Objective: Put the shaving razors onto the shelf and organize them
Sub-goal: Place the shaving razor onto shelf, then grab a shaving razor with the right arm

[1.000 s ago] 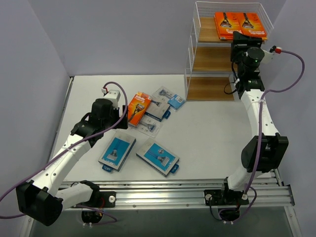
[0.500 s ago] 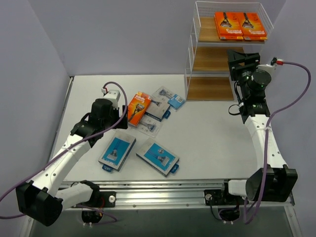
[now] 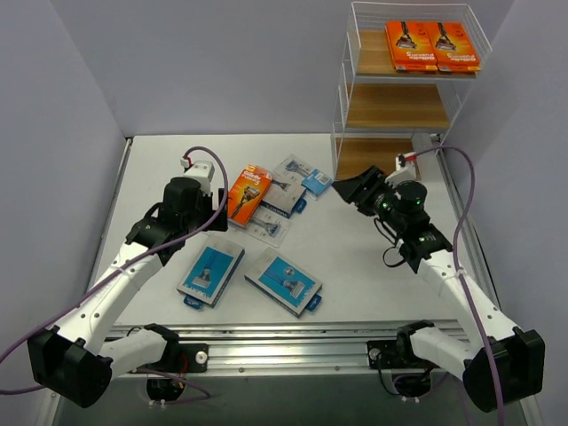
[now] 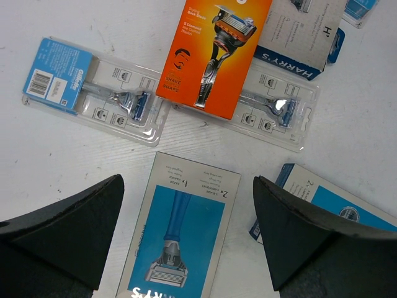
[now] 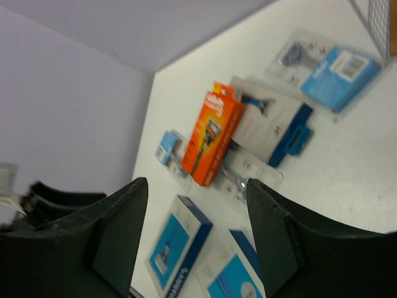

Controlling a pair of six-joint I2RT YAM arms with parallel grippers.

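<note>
Two white arms (image 3: 115, 280) with black joints (image 3: 184, 202), purple cables (image 3: 463, 206) trailing along each, matte black wedge-shaped pincer fingers (image 4: 65, 239)

Left wrist view: the bright orange cardboard razor box (image 4: 217, 56) runs off the top edge and hides one end of a clear plastic blister pack (image 4: 276, 112), while a blue-and-grey cardboard box (image 4: 177, 242) is cropped at the bottom. The right wrist view is soft, catching only a corner of the white wire shelf (image 5: 378, 28).
</note>
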